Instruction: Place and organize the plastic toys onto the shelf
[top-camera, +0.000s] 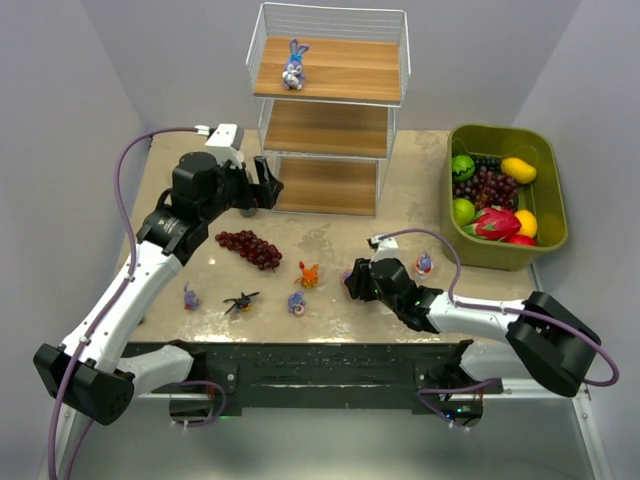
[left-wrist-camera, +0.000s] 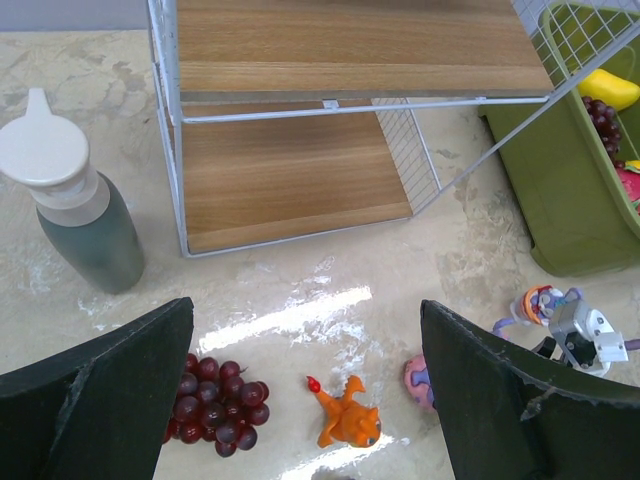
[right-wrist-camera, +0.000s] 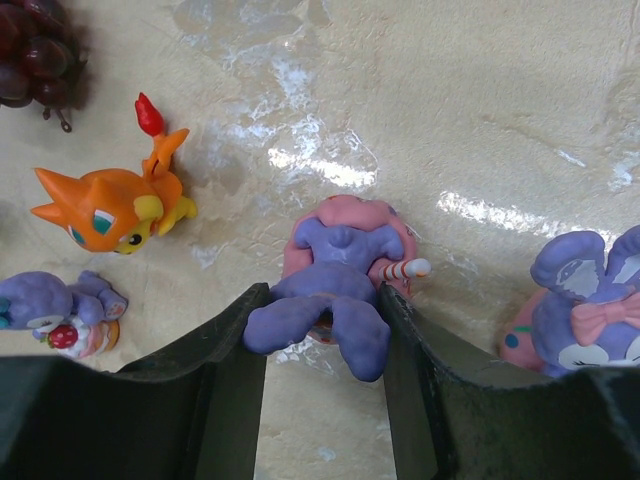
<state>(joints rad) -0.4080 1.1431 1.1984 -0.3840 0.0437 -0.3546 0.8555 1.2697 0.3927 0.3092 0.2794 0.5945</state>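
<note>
1. Firstly, the left claw (left-wrist-camera: 305, 320) hung released and empty, its black fingers (left-wrist-camera: 100, 400) spread wide. Ahead of it stood the three-tier white wire shelf with light brown wooden boards (left-wrist-camera: 300, 60). Ahead and to its left stood the grey-green plastic bottle with a white cap (left-wrist-camera: 90, 230).
2. Well below that claw, the dark red grape bunch (left-wrist-camera: 215, 405) lay on the table, seen by its left finger. The orange plastic creature (left-wrist-camera: 345, 420) was seen between the two fingers, untouched on the table.
3. One purple-blue long-eared plastic bunny (top-camera: 293, 66) stood on the shelf's top board, above and beyond the left claw.
4. The right claw (right-wrist-camera: 320, 300) was clenched on a purple plastic bunny lying in a pink ring (right-wrist-camera: 335, 260). Both fingers touched its sides, and it appeared not yet lifted.
5. The orange creature and a smaller purple bunny (right-wrist-camera: 60, 310) lay to that claw's left. A purple bunny with a pink bow (right-wrist-camera: 585, 300) lay just beside its right finger.
6. The step in hand was probably picking up the ringed bunny. The next move would call for a straight lift clear of its neighbours, then a carry to the shelf, well apart from this claw, and an upright release on a board.
</note>
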